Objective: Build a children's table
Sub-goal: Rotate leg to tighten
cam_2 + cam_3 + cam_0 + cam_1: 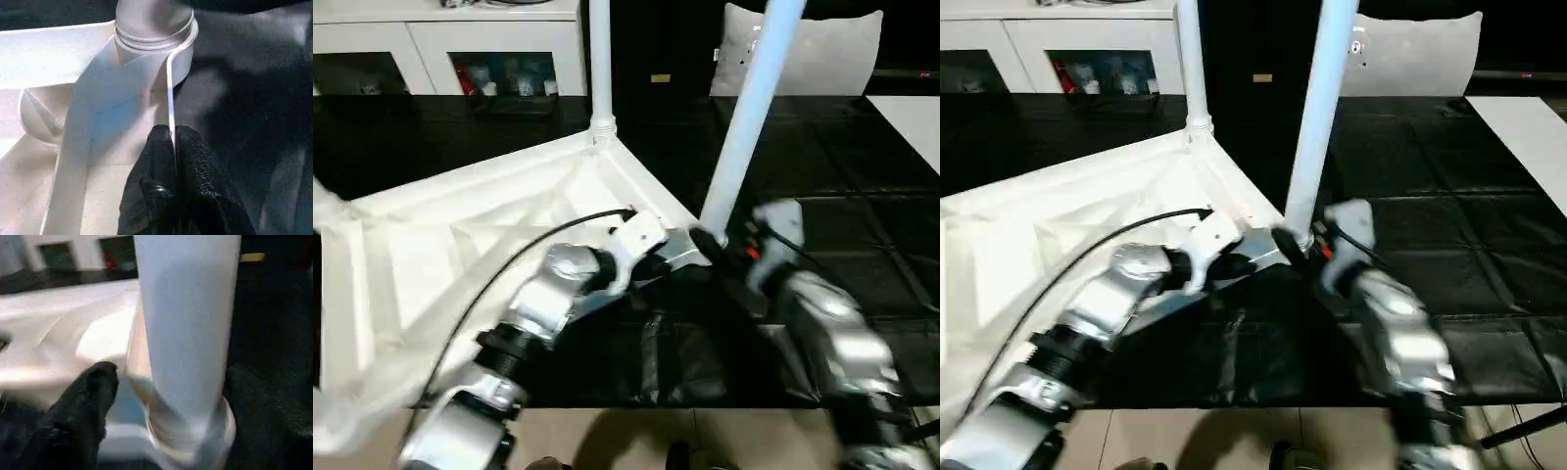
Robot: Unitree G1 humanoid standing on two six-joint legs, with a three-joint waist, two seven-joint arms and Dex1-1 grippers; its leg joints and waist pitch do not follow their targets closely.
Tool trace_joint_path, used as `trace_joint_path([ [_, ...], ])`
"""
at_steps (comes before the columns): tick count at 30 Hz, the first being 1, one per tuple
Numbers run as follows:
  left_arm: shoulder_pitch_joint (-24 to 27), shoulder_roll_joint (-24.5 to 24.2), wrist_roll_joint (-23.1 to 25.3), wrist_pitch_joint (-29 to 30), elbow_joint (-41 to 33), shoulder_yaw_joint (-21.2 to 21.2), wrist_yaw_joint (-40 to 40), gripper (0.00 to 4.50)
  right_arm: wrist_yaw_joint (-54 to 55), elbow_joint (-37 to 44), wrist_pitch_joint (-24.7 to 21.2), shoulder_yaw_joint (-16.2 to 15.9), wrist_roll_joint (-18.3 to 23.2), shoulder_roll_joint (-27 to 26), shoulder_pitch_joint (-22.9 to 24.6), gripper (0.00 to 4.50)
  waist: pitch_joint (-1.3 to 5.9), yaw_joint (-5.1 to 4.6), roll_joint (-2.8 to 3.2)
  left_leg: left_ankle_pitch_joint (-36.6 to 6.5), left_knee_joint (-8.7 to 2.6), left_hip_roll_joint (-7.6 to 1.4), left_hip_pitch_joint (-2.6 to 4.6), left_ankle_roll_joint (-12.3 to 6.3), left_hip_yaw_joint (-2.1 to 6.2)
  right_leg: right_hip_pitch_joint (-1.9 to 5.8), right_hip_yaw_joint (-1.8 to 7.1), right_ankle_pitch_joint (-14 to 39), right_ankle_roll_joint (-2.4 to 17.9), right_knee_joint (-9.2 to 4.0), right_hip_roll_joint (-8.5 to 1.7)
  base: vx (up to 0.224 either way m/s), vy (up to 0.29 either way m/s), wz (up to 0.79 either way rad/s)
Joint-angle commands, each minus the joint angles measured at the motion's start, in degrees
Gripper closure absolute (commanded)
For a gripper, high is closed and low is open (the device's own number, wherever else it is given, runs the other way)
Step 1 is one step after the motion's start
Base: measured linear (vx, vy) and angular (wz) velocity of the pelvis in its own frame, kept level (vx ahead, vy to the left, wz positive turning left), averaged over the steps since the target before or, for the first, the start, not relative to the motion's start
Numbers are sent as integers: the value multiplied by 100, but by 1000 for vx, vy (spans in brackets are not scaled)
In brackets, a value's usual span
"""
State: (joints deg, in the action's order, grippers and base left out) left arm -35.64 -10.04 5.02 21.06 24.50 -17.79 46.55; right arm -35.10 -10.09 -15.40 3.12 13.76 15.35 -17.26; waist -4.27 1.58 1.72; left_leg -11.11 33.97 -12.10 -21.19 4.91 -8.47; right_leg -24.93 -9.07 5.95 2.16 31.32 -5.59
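Pinching the tabletop (460,245) rim, left fingers (168,161) closed; right fingers (88,396) straddle the leg (744,127).

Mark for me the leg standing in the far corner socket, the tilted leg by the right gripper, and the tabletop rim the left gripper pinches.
Far leg (599,59), left eye view, mid-shaft.
Tilted leg (744,127), left eye view, mid-shaft.
Tabletop rim (170,88), left wrist view, thin edge above the left gripper (174,134).

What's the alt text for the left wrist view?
The left gripper's black fingers pinch the thin white side rim of the upturned table top. Just past them, a white leg stands in the round corner socket. Black-covered work surface lies beside the rim.
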Motion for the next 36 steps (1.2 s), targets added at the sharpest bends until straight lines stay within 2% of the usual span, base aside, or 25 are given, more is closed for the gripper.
trace_joint_path([
  [1, -22, -120, -27, -225, -112, -11, 225, 450, -376, 173, 80, -40, 128, 126, -1, 13, 444, 49, -82, -875, -325, -2, -29, -748, -77, 523, 243, 2467, 461, -403, -249, 0, 0, 0],
  [3, -11, -305, -58, -407, -54, -66, 539, 450, -873, 244, -6, -20, 287, 450, 54, 4, 447, 80, -88, -971, -315, 21, 5, -695, -92, 509, 246, 2730, 317, -456, -240, 0, 0, 0],
  [5, -15, -530, -84, -681, 38, -173, 965, 450, -1475, 346, -153, -74, 454, 805, 100, 4, 438, 102, -85, -1016, -323, 12, 9, -690, -83, 500, 240, 2817, 261, -473, -227, 0, 0, 0],
  [12, -70, -1139, -218, -1674, 170, -542, 2379, 450, -2965, 425, -304, -451, 743, 1547, 93, 4, 461, 187, -104, -1042, -327, -26, 20, -675, -75, 483, 257, 2770, 335, -440, -254, 0, 0, 0],
  [14, -119, -1243, -186, -1852, 231, -623, 2607, 450, -3137, 365, -314, -536, 742, 1616, 36, 20, 468, 245, -103, -970, -336, -62, 40, -656, -76, 463, 283, 2589, 457, -399, -253, 0, 0, 0],
  [15, -179, -1345, -184, -2037, 305, -705, 2896, 450, -3316, 269, -273, -662, 685, 1681, -38, 42, 471, 275, -104, -943, -338, -62, 35, -644, -76, 470, 286, 2544, 487, -384, -255, 0, 0, 0],
  [17, -239, -1428, -184, -2204, 350, -783, 3168, 450, -3447, 148, -165, -796, 587, 1699, -117, 48, 483, 334, -109, -895, -339, -76, 50, -628, -79, 467, 302, 2506, 510, -359, -269, 0, 0, 0],
  [20, -280, -1474, -205, -2319, 372, -822, 3358, 450, -3561, 66, -105, -875, 536, 1701, -173, 76, 482, 373, -109, -867, -341, -86, 55, -575, -91, 459, 328, 2392, 601, -328, -276, 0, 0, 0],
  [21, -306, -1484, -215, -2369, 387, -836, 3432, 450, -3643, 48, -102, -921, 544, 1708, -197, 82, 488, 395, -129, -846, -341, -85, 49, -565, -93, 470, 333, 2356, 624, -310, -275, 0, 0, 0],
  [26, -456, -1493, -245, -2595, 502, -891, 3704, 450, -4037, 74, -213, -1150, 637, 1704, -275, 130, 498, 424, -135, -770, -335, -79, 25, -560, -91, 489, 334, 2342, 593, -302, -281, 0, 0, 0],
  [29, -498, -1482, -250, -2652, 565, -895, 3745, 450, -4152, 60, -226, -1218, 676, 1708, -302, 138, 483, 428, -147, -785, -335, -66, 19, -541, -99, 487, 325, 2498, 524, -323, -276, 0, 0, 0],
  [31, -517, -1476, -244, -2697, 613, -897, 3771, 450, -4230, 17, -219, -1248, 680, 1705, -323, 172, 484, 433, -145, -775, -332, -62, 18, -529, -98, 485, 319, 2546, 492, -330, -271, 0, 0, 0],
  [36, -505, -1489, -258, -2739, 657, -880, 3789, 450, -4328, 44, -296, -1283, 718, 1687, -305, 217, 474, 471, -140, -780, -336, -68, 22, -524, -96, 477, 320, 2563, 467, -337, -266, 0, 0, 0],
])
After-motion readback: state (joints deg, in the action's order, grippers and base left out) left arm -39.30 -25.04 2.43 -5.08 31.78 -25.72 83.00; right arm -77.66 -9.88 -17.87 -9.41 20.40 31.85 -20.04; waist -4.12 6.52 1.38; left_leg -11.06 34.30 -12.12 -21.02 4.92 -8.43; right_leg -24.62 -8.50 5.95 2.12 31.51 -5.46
